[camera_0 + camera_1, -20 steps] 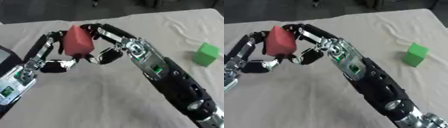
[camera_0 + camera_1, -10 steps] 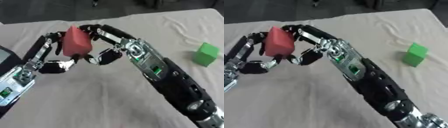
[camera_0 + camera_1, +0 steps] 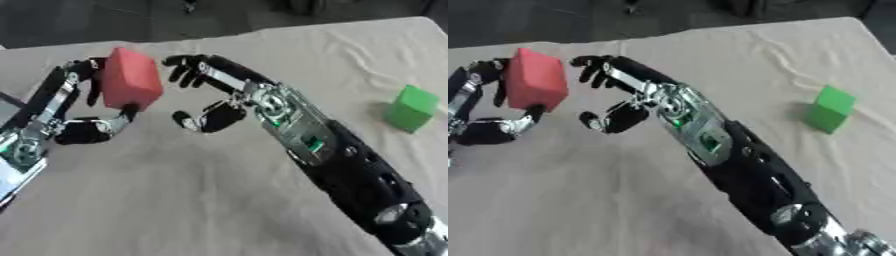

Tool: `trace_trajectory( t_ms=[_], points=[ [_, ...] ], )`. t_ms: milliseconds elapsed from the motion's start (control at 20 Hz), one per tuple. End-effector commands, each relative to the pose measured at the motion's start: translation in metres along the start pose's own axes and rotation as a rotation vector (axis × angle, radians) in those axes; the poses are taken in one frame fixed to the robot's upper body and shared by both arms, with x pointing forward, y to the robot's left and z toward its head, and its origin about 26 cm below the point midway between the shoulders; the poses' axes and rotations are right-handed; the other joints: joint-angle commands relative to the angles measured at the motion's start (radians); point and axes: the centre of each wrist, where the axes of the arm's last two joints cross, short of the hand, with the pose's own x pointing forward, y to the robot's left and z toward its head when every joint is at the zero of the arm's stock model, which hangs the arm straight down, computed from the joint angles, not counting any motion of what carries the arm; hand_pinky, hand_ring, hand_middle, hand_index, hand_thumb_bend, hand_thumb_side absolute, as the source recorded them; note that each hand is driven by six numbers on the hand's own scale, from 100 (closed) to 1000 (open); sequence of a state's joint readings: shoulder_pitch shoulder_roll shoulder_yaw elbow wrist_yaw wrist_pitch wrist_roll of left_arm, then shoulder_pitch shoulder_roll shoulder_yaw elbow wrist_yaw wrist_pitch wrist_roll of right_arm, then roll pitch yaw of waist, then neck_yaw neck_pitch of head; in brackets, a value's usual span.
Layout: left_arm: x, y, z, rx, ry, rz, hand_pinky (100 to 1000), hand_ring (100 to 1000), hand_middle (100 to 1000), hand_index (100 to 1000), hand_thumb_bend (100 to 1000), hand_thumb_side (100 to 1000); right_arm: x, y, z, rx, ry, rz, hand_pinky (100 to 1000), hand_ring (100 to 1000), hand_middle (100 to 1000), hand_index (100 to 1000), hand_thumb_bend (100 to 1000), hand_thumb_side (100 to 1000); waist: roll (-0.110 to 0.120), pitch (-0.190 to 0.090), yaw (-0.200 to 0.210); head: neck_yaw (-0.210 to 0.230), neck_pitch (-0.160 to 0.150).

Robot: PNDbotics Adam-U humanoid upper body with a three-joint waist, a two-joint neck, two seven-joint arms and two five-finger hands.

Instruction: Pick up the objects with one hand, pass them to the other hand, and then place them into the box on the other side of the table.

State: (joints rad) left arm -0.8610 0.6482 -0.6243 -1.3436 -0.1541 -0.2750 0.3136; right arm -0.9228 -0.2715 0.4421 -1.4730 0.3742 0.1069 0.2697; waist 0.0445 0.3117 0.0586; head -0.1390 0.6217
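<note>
A: Where is the red rectangular block [image 3: 131,78] found?

B: It is held above the cloth-covered table [image 3: 175,200], toward the left side. It is gripped by the left hand [image 3: 83,127], with the thumb pressed against its lower edge and the fingers curled round its far left side. The block is seen tilted, its upper end leaning away.

A: And how is the right hand [image 3: 214,95] placed?

B: It is raised just to the right of the block, palm turned toward it. Its fingers are spread and only lightly bent, with nothing clasped between them. A narrow gap is visible between the fingertips [image 3: 179,67] and the block's right face, so no contact is shown.

A: What else is laid out on the table?

B: A small green cube [image 3: 410,108] is set on the cloth well off to the right, apart from both hands. At the left edge, a dark rim of something [image 3: 10,100] is partly seen behind the left arm; what it is cannot be told. The right arm is stretched diagonally from the lower right corner up to the middle.
</note>
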Motion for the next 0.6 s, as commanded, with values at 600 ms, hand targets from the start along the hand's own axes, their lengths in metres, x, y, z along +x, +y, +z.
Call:
trace_trajectory(
  t_ms=[600],
  points=[
    [-0.006,0.059,0.026,0.111,0.060,-0.114,611,558,162,252,100,263,-0.004,-0.017,0.005,-0.086,0.059,0.010,754,762,746,919,326,100,0.000,-0.029,0.002,0.113,-0.016]
  ],
)
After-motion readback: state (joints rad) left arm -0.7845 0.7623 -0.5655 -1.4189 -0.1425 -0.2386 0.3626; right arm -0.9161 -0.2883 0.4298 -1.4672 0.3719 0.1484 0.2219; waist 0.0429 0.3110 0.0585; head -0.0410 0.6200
